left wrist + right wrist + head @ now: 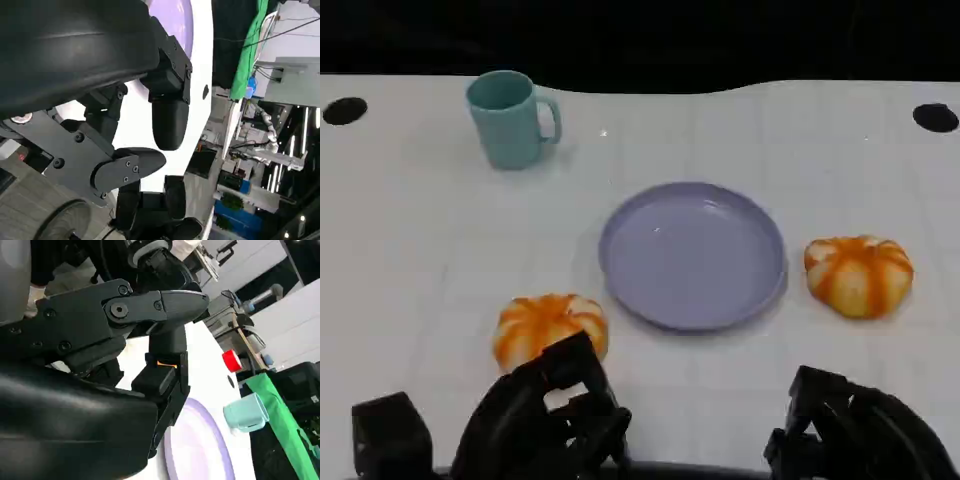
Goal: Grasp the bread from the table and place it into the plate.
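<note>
White table (410, 250), left hand (545, 415) partly hiding bread (545, 322)

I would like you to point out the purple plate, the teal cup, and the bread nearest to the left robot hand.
purple plate (625, 283), head view, on its near-left rim.
teal cup (507, 120), head view, on the middle of its body.
bread (542, 322), head view, on its orange-striped top, just beyond the left robot hand (545, 415).

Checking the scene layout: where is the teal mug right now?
In the head view the teal mug stands upright at the table's far left, beyond and left of the purple plate.
</note>
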Available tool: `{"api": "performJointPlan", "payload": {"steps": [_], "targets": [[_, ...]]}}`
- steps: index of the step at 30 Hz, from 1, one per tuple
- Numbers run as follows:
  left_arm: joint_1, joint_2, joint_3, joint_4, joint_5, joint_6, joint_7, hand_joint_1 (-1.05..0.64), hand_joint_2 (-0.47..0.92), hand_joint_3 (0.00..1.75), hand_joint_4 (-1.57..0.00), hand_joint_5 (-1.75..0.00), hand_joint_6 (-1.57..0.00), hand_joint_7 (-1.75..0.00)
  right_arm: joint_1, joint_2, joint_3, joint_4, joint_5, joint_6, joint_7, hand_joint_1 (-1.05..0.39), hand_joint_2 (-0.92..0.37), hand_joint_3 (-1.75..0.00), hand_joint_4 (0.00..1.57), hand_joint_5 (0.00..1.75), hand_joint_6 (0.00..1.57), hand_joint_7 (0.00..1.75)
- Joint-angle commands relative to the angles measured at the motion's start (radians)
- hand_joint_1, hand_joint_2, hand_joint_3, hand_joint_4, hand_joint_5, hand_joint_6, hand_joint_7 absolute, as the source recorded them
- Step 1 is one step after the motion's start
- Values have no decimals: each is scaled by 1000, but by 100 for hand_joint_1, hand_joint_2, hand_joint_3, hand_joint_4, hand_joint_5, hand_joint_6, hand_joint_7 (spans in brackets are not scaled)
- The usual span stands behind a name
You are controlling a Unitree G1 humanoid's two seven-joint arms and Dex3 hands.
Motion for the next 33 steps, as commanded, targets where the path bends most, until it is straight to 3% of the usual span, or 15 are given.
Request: {"api": "performJointPlan", "payload": {"steps": [1,25,29,32,33], "targets": [[11,4,2,-10,1,-2,-7,-29,46,87,-75,-175,-54,-175,6,-17,-13,-16,5,0,0,-71,-92,-24,86,161,78,138],[10,15,19,-21,5,0,-6,-28,48,87,-75,-175,-54,-175,3,-3,2,-10,-10,-22,-3,-71,-92,-24,86,162,78,137],[5,29,29,-48,8,3,-4,-28,56,74,-74,-175,-53,-175,1,2,9,-14,-16,-22,-9,-72,-92,-25,86,162,78,137],[-6,56,35,-90,26,16,8,-31,69,50,-69,-175,-47,-175,-3,6,15,-14,-23,-20,-18,-72,-92,-25,86,161,78,138],[-10,64,39,-109,37,18,19,-38,77,33,-64,-175,-42,-173,-6,8,17,-12,-24,-19,-20,-72,-92,-25,86,161,78,139]]}}
